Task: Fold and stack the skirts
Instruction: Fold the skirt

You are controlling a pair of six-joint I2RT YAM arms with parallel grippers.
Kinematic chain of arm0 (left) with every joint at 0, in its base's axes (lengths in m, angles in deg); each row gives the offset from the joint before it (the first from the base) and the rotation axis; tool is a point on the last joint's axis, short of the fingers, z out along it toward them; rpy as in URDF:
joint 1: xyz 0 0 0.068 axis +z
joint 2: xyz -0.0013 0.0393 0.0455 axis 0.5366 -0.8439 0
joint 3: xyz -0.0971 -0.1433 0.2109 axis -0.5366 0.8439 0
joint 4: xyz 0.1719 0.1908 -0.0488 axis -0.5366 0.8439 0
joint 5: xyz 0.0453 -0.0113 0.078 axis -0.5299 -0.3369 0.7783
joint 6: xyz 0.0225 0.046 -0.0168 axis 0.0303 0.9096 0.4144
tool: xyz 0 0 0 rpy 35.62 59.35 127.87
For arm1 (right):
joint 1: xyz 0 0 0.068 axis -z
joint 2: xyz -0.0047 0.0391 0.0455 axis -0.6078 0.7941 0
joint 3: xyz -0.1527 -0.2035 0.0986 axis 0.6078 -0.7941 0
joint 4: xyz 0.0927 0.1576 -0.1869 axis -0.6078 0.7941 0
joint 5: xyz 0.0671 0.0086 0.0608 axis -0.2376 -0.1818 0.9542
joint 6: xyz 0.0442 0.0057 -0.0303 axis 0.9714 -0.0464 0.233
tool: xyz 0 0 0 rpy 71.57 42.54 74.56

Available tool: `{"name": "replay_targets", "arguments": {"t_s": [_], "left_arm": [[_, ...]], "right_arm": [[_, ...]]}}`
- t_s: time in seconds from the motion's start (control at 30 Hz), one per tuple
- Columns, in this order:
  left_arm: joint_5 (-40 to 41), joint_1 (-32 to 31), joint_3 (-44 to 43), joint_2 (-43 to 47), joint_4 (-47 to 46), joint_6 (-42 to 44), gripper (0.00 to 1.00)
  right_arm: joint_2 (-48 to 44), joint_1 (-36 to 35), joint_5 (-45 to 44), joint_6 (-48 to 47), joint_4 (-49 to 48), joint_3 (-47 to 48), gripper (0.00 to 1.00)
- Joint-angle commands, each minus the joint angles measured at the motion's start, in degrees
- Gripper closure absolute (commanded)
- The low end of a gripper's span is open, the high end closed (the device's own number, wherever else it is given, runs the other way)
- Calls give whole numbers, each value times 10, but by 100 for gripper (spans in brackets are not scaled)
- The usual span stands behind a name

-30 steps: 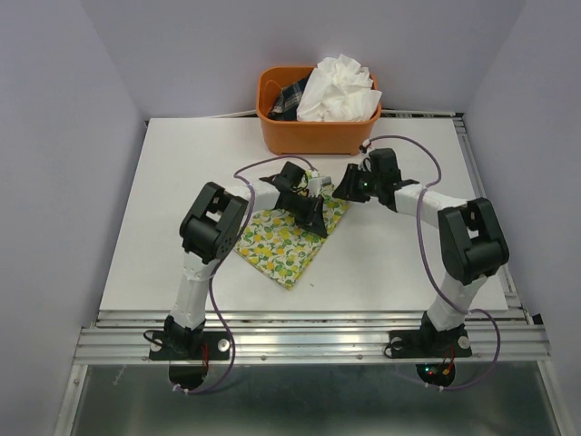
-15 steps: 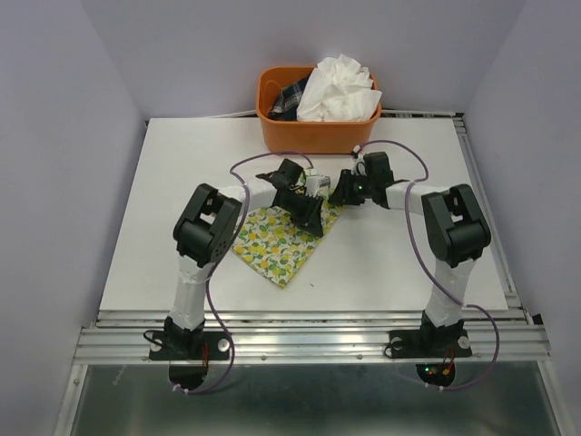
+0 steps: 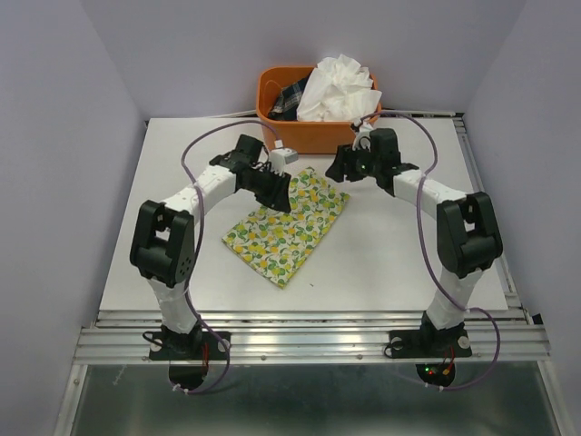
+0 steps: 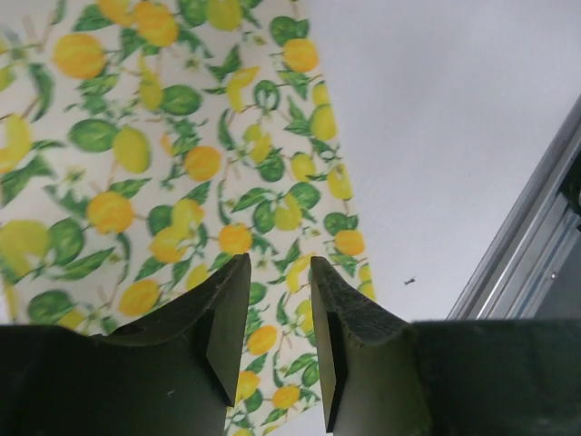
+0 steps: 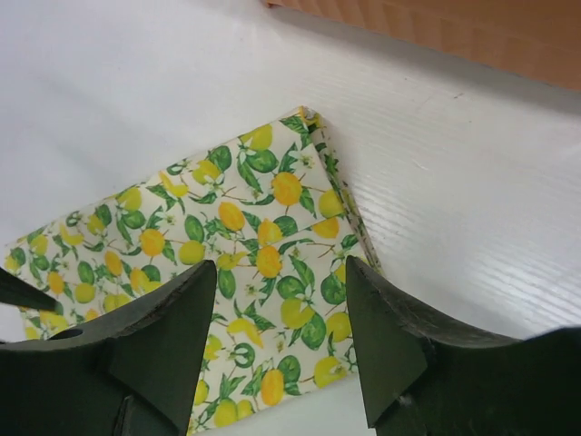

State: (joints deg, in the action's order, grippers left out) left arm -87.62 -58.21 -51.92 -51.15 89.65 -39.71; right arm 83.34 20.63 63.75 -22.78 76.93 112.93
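Observation:
The lemon-print skirt [image 3: 286,227] lies flat on the white table, a long folded panel running from near left to far right. My left gripper [image 3: 281,189] hovers above its far edge, jaws a little apart with nothing between them; in the left wrist view the gripper [image 4: 280,304] shows the print [image 4: 172,173] beneath. My right gripper [image 3: 338,171] is open and empty just past the skirt's far right corner; in the right wrist view the gripper [image 5: 280,313] hangs over that corner [image 5: 263,227]. The plain white crinkly skirt [image 3: 338,86] is heaped in the basket.
The orange plastic basket [image 3: 313,136] stands at the table's back, right behind both grippers, and also holds a dark cloth [image 3: 289,98]. Its wall shows in the right wrist view [image 5: 454,27]. An aluminium rail [image 4: 517,245] runs along the table's edge.
Both grippers have lifted off the lemon skirt and moved back toward the basket. The left arm has swung out to the left. The skirt now lies flatter and reaches farther back right.

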Motion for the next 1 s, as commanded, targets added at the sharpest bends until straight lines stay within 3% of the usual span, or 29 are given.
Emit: {"name": "replay_targets", "arguments": {"t_s": [0.0, 0.27, 0.6, 0.97], "left_arm": [[6, 65, 25, 50, 42, 33, 56], [5, 183, 73, 106, 113, 103, 55], [8, 381, 116, 89, 220, 192, 56], [96, 398, 148, 22, 170, 158, 69]], "right_arm": [[41, 1, -23, -58, 10, 18, 36], [101, 6, 7, -68, 19, 33, 23], [56, 6, 133, 11, 84, -90, 30], [-91, 1, 232, 107, 91, -273, 32]]}}
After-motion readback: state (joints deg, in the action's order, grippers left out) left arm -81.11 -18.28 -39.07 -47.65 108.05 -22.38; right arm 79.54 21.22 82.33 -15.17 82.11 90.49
